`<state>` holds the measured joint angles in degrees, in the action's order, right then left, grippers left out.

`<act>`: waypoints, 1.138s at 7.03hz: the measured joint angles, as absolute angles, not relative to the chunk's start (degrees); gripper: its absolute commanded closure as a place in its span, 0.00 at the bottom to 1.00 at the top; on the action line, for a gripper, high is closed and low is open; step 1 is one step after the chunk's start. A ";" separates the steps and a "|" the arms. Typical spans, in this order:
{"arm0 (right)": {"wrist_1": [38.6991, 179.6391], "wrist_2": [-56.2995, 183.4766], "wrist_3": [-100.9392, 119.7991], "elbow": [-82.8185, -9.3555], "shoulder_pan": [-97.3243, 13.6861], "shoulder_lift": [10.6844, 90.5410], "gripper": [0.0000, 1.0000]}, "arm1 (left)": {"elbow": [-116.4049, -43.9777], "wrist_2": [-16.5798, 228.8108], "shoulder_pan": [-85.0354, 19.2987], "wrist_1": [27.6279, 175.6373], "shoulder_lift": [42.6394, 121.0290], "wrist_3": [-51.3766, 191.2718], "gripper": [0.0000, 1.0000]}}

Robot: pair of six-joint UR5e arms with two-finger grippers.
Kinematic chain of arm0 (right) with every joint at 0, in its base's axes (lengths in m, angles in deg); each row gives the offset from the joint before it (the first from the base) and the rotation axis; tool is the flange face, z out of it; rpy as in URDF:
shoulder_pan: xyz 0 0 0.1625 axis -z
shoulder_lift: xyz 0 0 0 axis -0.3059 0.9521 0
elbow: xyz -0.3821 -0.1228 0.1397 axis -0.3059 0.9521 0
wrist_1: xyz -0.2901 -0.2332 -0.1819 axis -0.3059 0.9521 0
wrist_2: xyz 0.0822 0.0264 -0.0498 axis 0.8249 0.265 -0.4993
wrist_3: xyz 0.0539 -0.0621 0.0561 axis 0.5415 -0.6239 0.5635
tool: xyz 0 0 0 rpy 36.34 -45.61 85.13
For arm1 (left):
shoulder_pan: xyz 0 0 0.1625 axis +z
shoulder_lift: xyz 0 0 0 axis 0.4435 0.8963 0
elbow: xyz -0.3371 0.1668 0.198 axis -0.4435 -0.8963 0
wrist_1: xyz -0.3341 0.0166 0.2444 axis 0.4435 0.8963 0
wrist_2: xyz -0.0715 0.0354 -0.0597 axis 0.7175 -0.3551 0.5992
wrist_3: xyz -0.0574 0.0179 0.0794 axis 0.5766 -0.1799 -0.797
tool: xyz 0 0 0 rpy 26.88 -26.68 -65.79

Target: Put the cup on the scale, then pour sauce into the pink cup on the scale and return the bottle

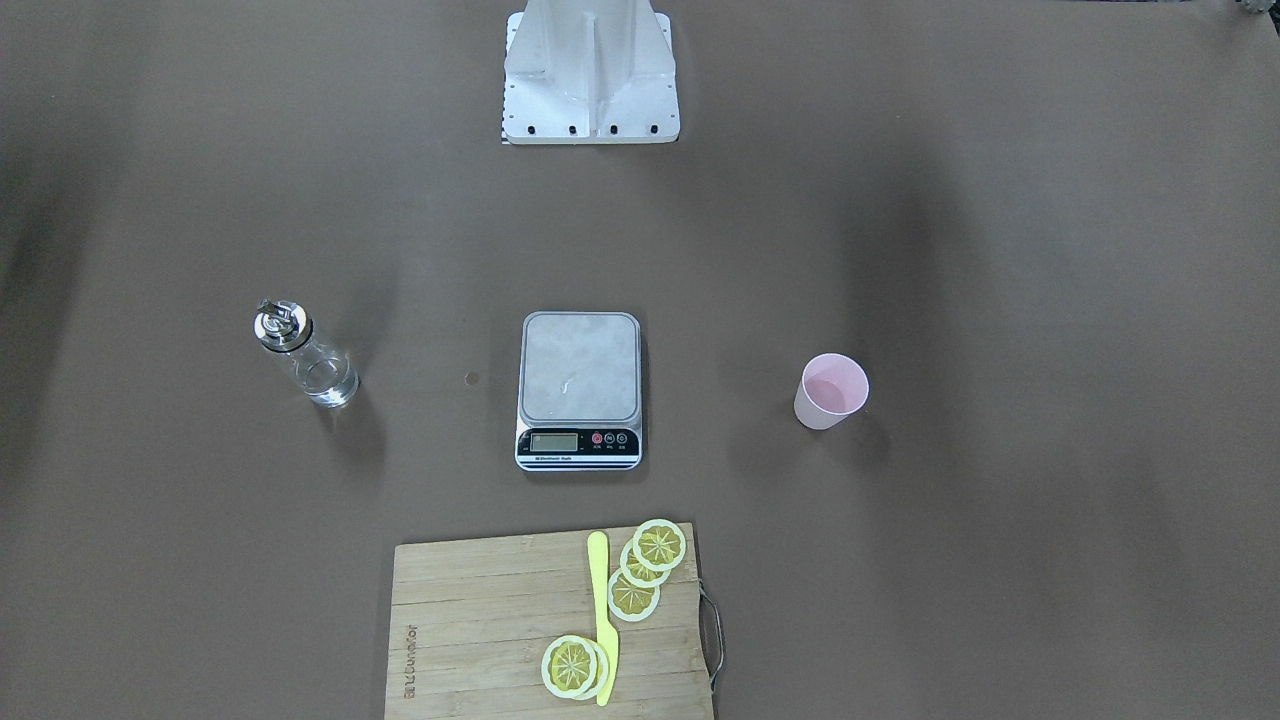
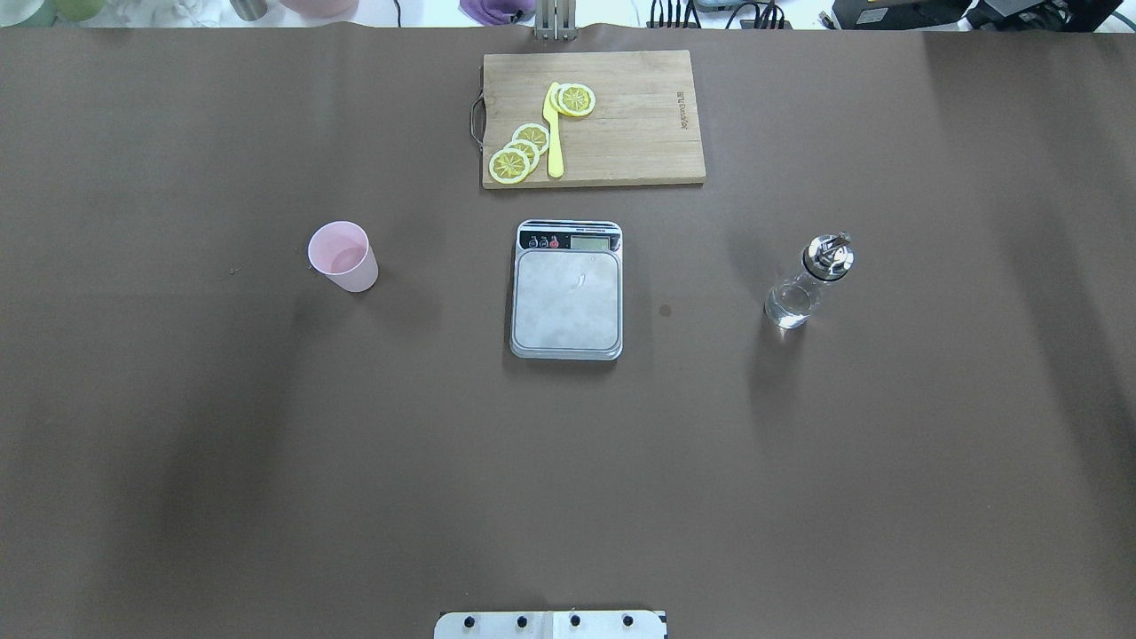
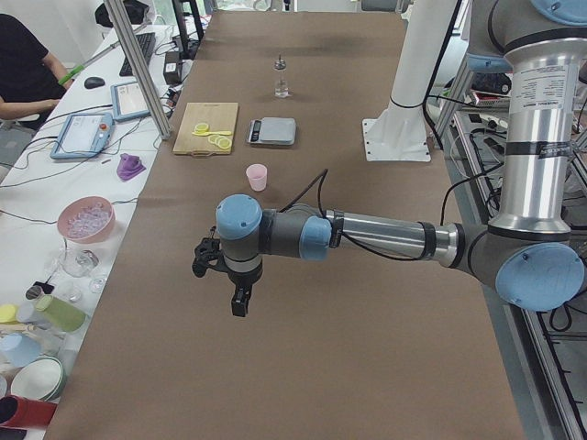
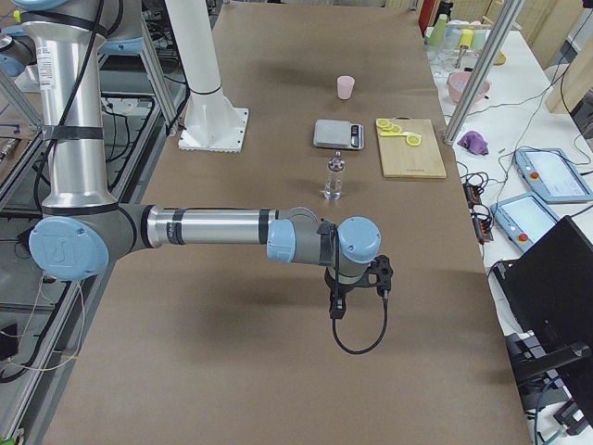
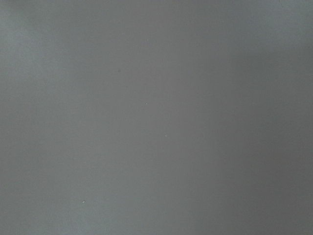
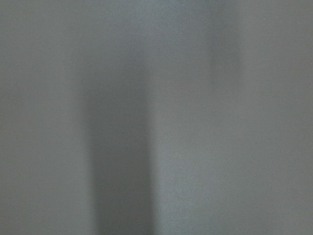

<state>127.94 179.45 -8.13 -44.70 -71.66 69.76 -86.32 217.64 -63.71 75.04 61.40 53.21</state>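
Note:
The pale pink cup [image 1: 831, 391] [image 2: 343, 256] stands upright on the brown table, on my left side, apart from the scale. The silver scale [image 1: 580, 385] [image 2: 567, 293] lies in the middle with a bare platform. The clear glass bottle [image 1: 305, 355] [image 2: 806, 284] with its silver spout stands on my right side, with clear sauce [image 1: 328, 380] low inside. My left gripper [image 3: 240, 302] and right gripper [image 4: 338, 304] hang over the table's two ends, far from everything. They show only in the side views, so I cannot tell whether they are open or shut. Both wrist views show only blank table.
A wooden cutting board [image 2: 639, 124] with lemon slices [image 2: 519, 153] and a yellow knife [image 2: 555, 133] lies beyond the scale at the far edge. My white base [image 1: 590, 75] stands at the near edge. Bowls, cups and tablets sit on a side bench [image 3: 87, 220].

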 measured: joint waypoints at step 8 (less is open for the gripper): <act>127.68 180.09 -8.34 -44.74 -71.66 70.20 0.00 | -93.69 222.69 -62.73 73.05 65.31 67.64 0.02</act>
<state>127.68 180.09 -8.34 -44.74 -71.66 70.20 -93.69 222.69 -62.73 73.05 65.31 67.64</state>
